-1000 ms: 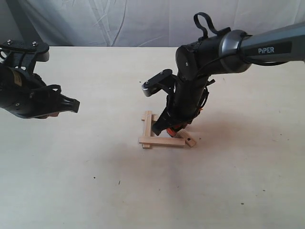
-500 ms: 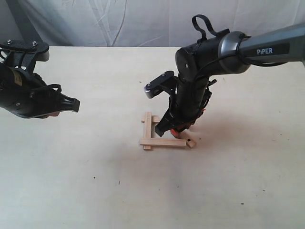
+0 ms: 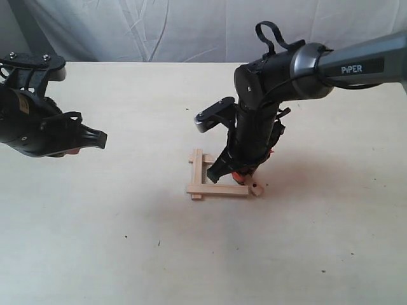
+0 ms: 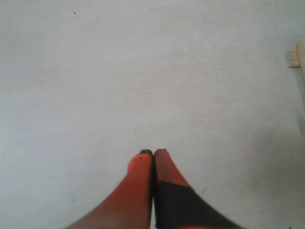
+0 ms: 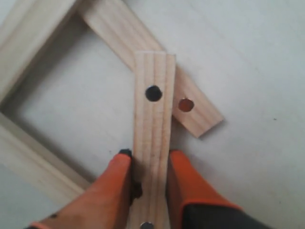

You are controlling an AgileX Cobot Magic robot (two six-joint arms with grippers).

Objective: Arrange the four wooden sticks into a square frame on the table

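Four wooden sticks lie in a rough square on the table (image 3: 127,241). One forms the left side (image 3: 198,170) and one the near side (image 3: 216,189). My right gripper (image 3: 236,173) stands over the square's right side. In the right wrist view it (image 5: 150,160) is shut on a stick with a dark hole (image 5: 153,119), orange fingers (image 5: 183,171) against both edges. That stick's end overlaps another holed stick (image 5: 190,112). My left gripper (image 3: 95,138) hangs far left, shut and empty (image 4: 153,153).
White cloth (image 3: 159,28) hangs behind the table's far edge. One stick end (image 4: 298,57) shows at the edge of the left wrist view. Tiny dark specks (image 3: 159,242) dot the surface near the front.
The right gripper's fingers have drawn in against the stick on the square's right side. The left arm has not moved.
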